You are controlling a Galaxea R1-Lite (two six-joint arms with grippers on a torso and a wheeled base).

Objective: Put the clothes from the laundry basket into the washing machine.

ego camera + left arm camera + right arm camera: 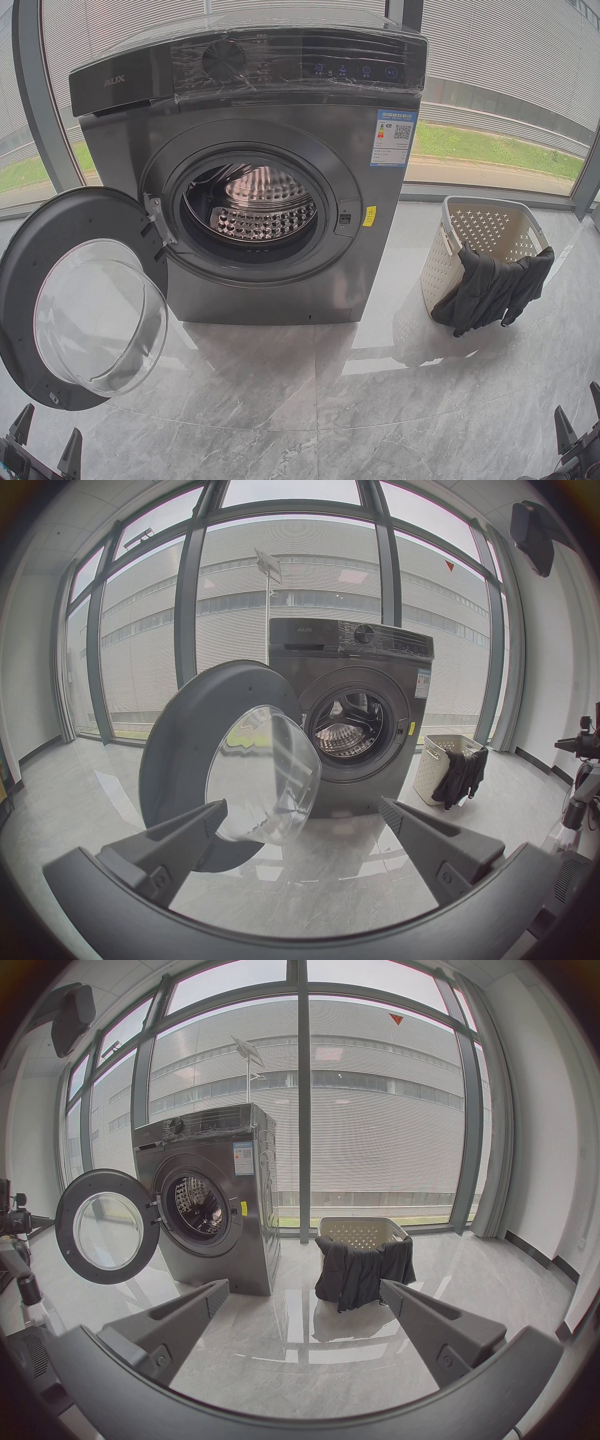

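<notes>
From the head: the washing machine has its door open. Dark clothes hang over the front rim of the laundry basket, on the floor beside the machine.

Left wrist: the left gripper is wide open, holding nothing.

Right wrist: the right gripper is wide open and empty too. It is best to pinch a thick fold, then lift high.

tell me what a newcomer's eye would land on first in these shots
The big grey washing machine stands in the middle before the windows, its round door swung wide open to the robot's left, showing the shiny steel drum. To its right on the floor sits a pale laundry basket with dark clothes draped over its near rim. The left hand and right hand hang open, low in the foreground.
</notes>
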